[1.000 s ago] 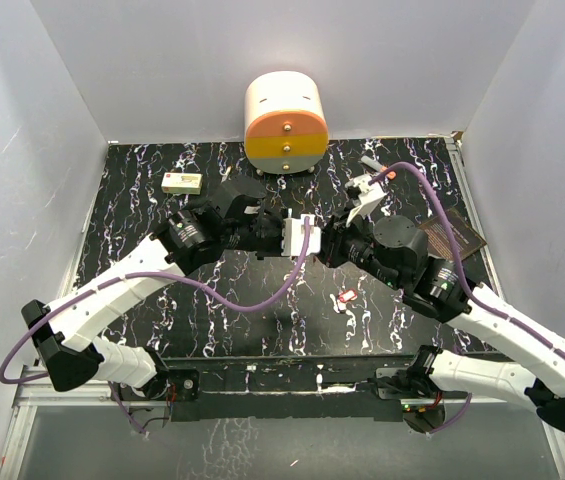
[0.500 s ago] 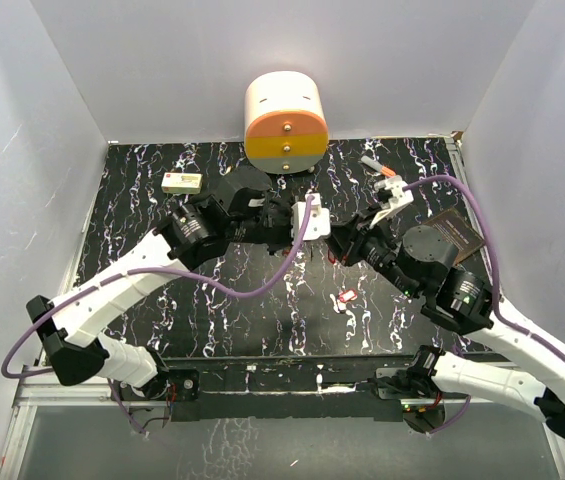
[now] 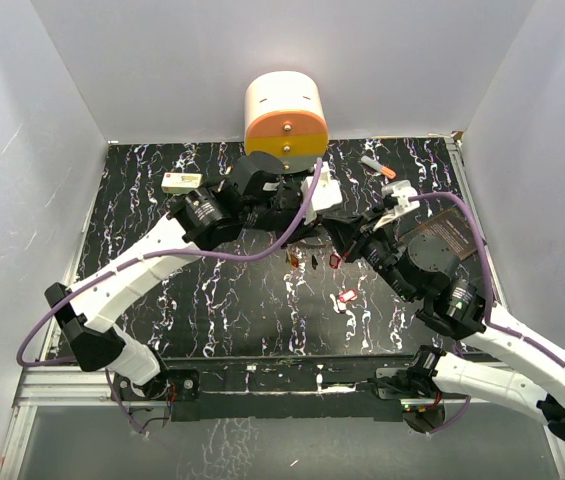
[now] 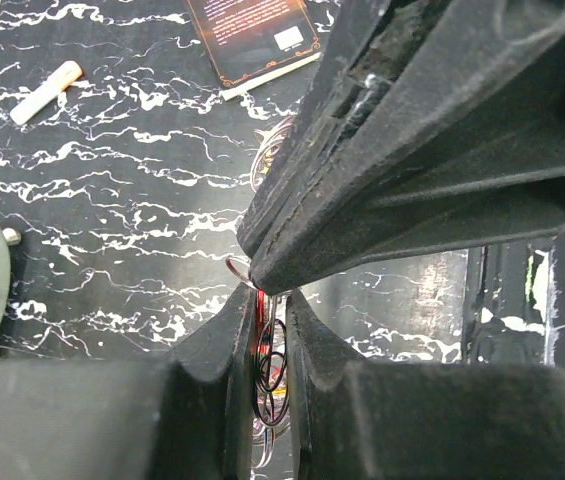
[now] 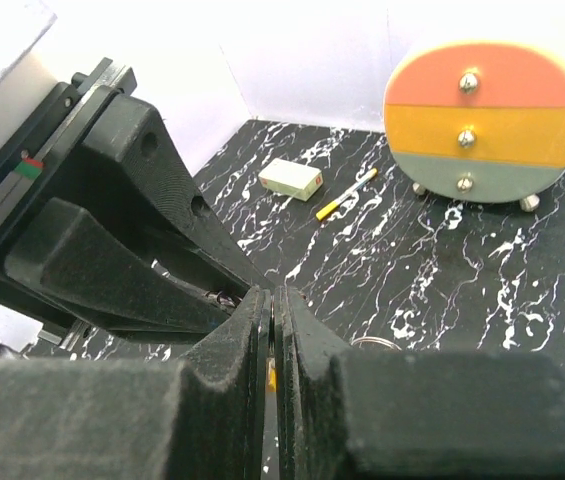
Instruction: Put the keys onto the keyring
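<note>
My left gripper (image 3: 309, 224) (image 4: 267, 295) is shut on the keyring (image 4: 270, 365), whose thin wire loops stand between its fingers. My right gripper (image 3: 336, 237) (image 5: 272, 297) meets it tip to tip and is shut on a key; a sliver of the key's yellow head (image 5: 271, 376) shows between the closed jaws. Three small keys (image 3: 313, 262) with red, orange and dark heads dangle just under the two grippers, above the table. One red key (image 3: 345, 297) lies loose on the black marbled table in front of them. Part of a metal ring (image 5: 373, 343) peeks out beside my right fingers.
A round orange, yellow and grey drawer box (image 3: 285, 122) (image 5: 482, 115) stands at the back. A white box (image 3: 181, 182) (image 5: 291, 178) and a yellow pen (image 5: 347, 193) lie back left. A dark book (image 3: 449, 236) (image 4: 252, 35) and an orange-tipped marker (image 3: 378, 167) are on the right.
Both grippers have lifted and moved toward the back, still tip to tip. The left wrist swung right, the right wrist further right. Small keys now hang in view beneath them.
</note>
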